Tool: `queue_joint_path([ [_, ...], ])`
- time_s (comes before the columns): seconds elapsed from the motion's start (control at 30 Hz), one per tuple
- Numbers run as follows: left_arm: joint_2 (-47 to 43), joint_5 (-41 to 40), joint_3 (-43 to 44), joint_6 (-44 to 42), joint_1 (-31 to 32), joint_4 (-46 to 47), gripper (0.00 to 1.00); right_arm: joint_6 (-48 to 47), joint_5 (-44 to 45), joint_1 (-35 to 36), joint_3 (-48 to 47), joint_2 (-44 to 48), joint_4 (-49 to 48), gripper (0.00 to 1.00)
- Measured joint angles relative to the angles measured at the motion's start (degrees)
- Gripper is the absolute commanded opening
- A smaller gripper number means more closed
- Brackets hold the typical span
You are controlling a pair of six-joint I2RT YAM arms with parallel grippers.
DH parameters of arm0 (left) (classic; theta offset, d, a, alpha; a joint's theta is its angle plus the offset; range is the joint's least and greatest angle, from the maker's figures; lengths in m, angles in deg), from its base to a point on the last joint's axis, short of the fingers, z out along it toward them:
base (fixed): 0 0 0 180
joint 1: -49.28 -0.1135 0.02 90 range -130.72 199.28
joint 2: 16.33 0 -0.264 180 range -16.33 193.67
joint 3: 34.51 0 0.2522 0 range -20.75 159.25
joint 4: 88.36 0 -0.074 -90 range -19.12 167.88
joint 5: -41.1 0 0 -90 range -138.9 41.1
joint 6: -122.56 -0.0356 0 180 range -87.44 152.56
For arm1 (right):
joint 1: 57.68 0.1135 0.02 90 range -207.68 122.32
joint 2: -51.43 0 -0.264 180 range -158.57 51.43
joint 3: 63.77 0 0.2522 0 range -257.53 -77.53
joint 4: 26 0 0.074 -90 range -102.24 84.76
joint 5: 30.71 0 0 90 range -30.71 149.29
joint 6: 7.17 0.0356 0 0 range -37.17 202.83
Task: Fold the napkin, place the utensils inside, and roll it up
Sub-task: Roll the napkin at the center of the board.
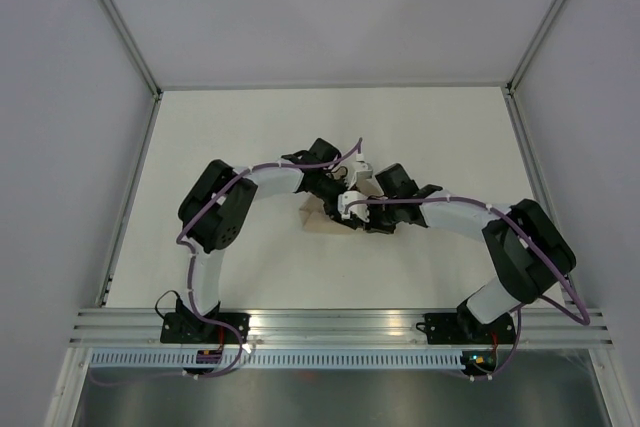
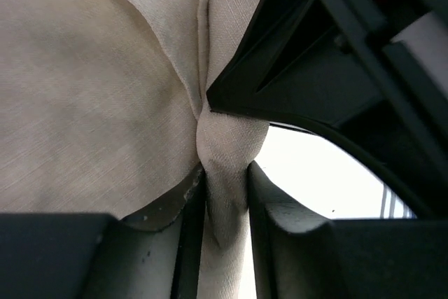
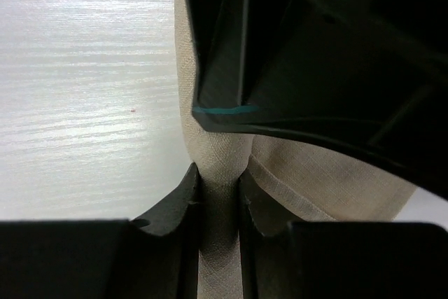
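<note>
Nearest my left wrist, my left gripper is loosening its hold on a bunched pleat of the beige napkin. My right gripper pinches a narrow fold of the same cloth. The two meet just beside each other at the middle of the white desk, with the napkin gathered beneath them.

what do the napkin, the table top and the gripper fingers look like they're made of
Napkin: plain woven cloth, likely cotton or linen, matte beige; the crossing threads show and it creases softly. Table: smooth white board, perhaps laminate, with faint grain streaks and a slight sheen. Fingers: matte black hard plastic by the look, with moulded edges and a few pale scuffs.
</note>
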Motion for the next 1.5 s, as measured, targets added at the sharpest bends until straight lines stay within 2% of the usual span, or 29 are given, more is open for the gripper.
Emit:
queue_joint_path([
  [0.3,-10.78,-9.81,-3.23,2.67,-1.05,8.85,0.38,-0.5,-2.64,-0.24,-5.22,-3.96,6.49,0.0],
  [0.7,-28.96,-35.06,-26.86,9.97,-4.9,34.16,0.34,-2.21,-13.84,-6.43,-23.04,-18.47,27.36,0.0],
  [0.83,-37.42,-40.37,-33.09,10.95,-3.3,40.57,0.37,-2.84,-17.35,-8.46,-29.46,-24.11,34.84,0.0],
  [0.97,-42.84,-44.68,-36.94,8.48,1.66,45.55,0.43,-2.95,-20.59,-10.1,-35.41,-29.64,41.59,0.0],
  [1.07,-43.32,-47.34,-38.29,4.39,6.49,46.66,0.5,-2.75,-22.4,-10.86,-39.3,-33.22,45.97,0.0],
  [1.17,-41.81,-49.99,-38.62,-0.07,10.97,46.62,0.5,-2.38,-23.47,-11.37,-41.31,-35.19,48.26,0.0],
  [1.3,-37.03,-53.13,-38.64,-6.69,16.22,46.64,0.53,-1.88,-23.69,-11.52,-43.06,-36.65,50.12,0.01],
  [1.5,-29.11,-55.98,-38.62,-15.13,20.85,46.64,0.58,-1.66,-24.11,-12.0,-45.22,-38.47,52.52,0.01],
])
